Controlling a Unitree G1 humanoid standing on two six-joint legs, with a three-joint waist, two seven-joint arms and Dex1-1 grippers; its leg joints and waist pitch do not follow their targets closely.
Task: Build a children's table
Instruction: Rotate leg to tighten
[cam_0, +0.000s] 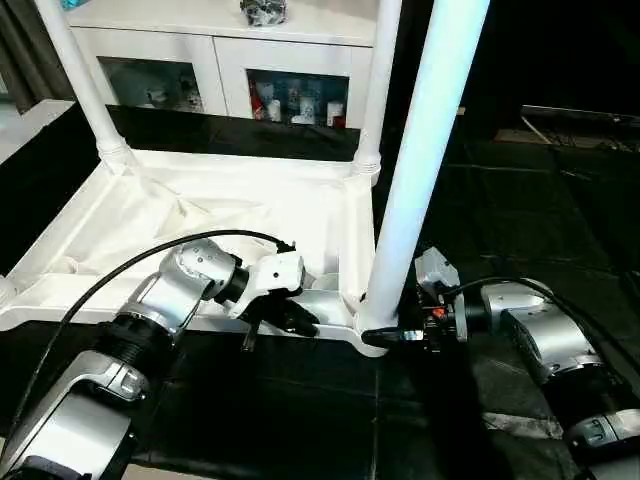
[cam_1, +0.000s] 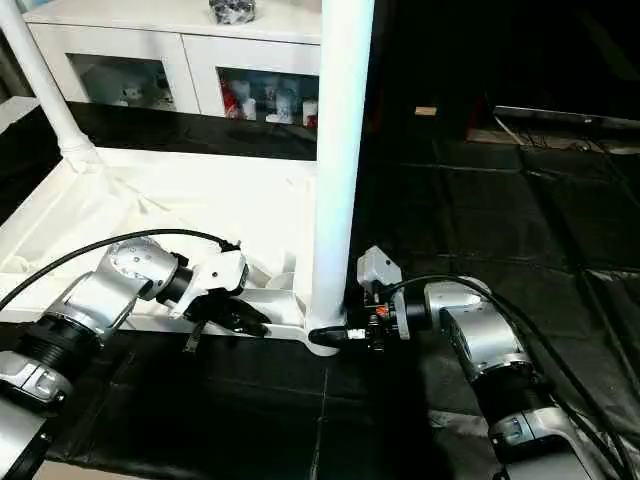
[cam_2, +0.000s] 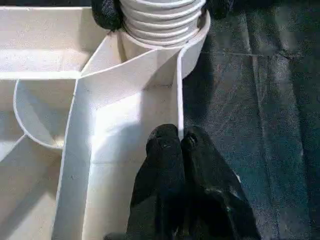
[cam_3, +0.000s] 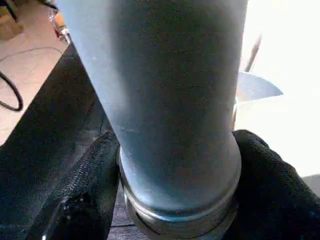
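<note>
While inverted, three legs (cam_0: 425, 150) upright

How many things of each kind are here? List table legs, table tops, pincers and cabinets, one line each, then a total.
Table legs: 3: far-left leg, far-right leg, near leg
Table top: 1
Pincers: 2: left pincer, right pincer
Cabinet: 1
Total: 7

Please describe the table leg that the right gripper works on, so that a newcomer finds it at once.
Start at the upturned white table top on the black floor. Three legs stand in its corners. This leg stands in the near corner, the right gripper at its base, and looks thickest, being closest to the camera.
</note>
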